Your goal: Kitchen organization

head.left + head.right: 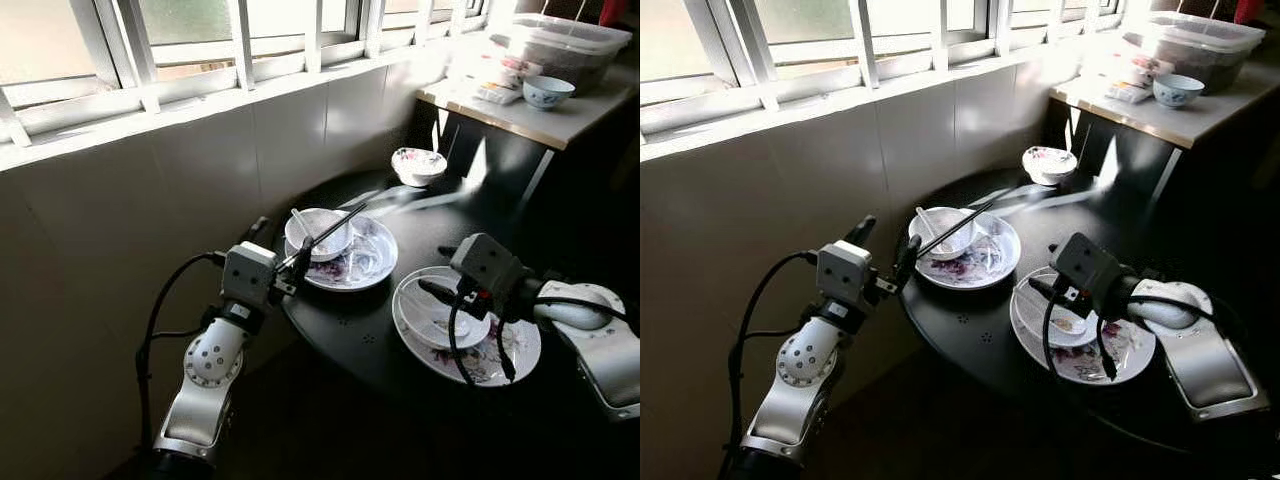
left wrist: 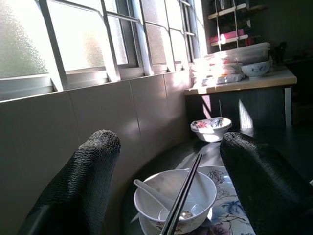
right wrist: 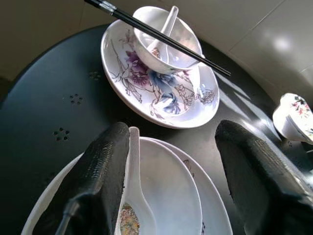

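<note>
On the round black table (image 1: pixel 350 325) a floral plate (image 1: pixel 375 270) carries a white bowl (image 1: pixel 318 232) holding a spoon, with black chopsticks (image 1: pixel 335 228) laid across its rim. My left gripper (image 1: pixel 285 245) is open at the table's left edge, higher than that bowl (image 2: pixel 176 193) and pointing over it without touching. A second floral plate (image 1: pixel 505 360) nearer me holds a shallow white bowl (image 3: pixel 168 196) and a white spoon (image 3: pixel 133 186). Just above this bowl my right gripper (image 3: pixel 173 129) hangs open, and one finger (image 3: pixel 105 166) is right beside the spoon.
A small floral bowl (image 1: pixel 418 165) sits at the table's far side. Behind it, a pale counter (image 1: pixel 540 122) carries a blue-patterned bowl (image 1: pixel 548 92) and clear plastic containers (image 1: pixel 570 45). A tiled wall under the window (image 1: pixel 150 170) runs close along the table's left.
</note>
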Motion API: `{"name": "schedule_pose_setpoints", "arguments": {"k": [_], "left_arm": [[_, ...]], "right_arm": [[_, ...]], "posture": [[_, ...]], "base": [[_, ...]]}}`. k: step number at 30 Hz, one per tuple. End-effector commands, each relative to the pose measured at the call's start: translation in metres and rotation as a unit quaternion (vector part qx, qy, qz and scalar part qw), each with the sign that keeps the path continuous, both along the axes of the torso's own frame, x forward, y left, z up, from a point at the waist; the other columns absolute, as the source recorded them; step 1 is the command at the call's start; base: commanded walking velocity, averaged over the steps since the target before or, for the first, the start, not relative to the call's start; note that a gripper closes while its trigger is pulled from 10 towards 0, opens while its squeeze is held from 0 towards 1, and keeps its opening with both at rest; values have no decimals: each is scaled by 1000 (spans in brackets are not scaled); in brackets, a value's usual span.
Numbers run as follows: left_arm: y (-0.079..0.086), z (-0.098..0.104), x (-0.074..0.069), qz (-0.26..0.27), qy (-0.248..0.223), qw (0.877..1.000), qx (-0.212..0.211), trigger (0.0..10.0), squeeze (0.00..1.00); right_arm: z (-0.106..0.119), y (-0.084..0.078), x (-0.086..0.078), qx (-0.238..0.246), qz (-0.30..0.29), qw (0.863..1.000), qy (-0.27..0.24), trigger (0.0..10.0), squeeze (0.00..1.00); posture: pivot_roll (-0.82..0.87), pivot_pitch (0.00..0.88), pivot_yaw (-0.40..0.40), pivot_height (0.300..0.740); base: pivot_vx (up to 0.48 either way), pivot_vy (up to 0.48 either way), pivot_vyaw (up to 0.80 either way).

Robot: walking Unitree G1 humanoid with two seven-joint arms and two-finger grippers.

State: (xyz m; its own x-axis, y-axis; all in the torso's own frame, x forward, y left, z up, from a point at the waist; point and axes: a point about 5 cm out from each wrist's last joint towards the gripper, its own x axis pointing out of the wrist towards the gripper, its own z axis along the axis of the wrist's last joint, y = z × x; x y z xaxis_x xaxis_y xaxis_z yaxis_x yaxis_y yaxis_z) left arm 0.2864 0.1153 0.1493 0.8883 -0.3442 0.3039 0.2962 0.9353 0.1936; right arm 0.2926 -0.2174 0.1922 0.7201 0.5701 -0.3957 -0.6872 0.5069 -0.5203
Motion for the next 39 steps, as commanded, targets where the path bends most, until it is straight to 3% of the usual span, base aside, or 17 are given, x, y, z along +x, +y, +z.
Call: {"name": "schedule_pose_setpoints", "arguments": {"k": [1,4,6,7,11,24,33,39], "left_arm": [[-1,-2,1,0,5,1000,4,10000,0],[-1,-2,2,1,6,1000,4,10000,0],[-1,-2,3,2,5,1000,5,10000,0],[-1,-2,3,2,5,1000,5,10000,0],[0,0,4,5,1,1000,5,10000,0],[3,1,5,9,-1,1000,11,10000,0],[4,-2,3,13,2,1000,16,10000,0],[3,-2,3,12,3,1000,17,10000,0]], "right_arm": [[5,0,-1,5,18,1000,14,10000,0],[4,-3,-3,2,29,999,42,10000,0],[-10,-13,-8,-15,38,994,105,10000,0],[-10,-13,-8,-15,38,994,105,10000,0],[-31,-29,4,-7,-28,990,140,10000,0],[-58,-21,19,17,-21,986,166,10000,0],[-65,-38,43,23,-123,984,124,10000,0],[-71,-39,46,34,-124,982,138,10000,0]], "posture": [[10,0,-27,740],[10,0,-27,740],[13,0,-30,740],[13,0,-30,740],[21,0,-32,740],[45,0,-33,740],[57,0,-37,740],[55,0,-35,740]], "base": [[0,0,0],[0,0,0],[0,0,0],[0,0,0],[0,0,0],[0,0,0],[0,0,0],[0,0,0]]}}
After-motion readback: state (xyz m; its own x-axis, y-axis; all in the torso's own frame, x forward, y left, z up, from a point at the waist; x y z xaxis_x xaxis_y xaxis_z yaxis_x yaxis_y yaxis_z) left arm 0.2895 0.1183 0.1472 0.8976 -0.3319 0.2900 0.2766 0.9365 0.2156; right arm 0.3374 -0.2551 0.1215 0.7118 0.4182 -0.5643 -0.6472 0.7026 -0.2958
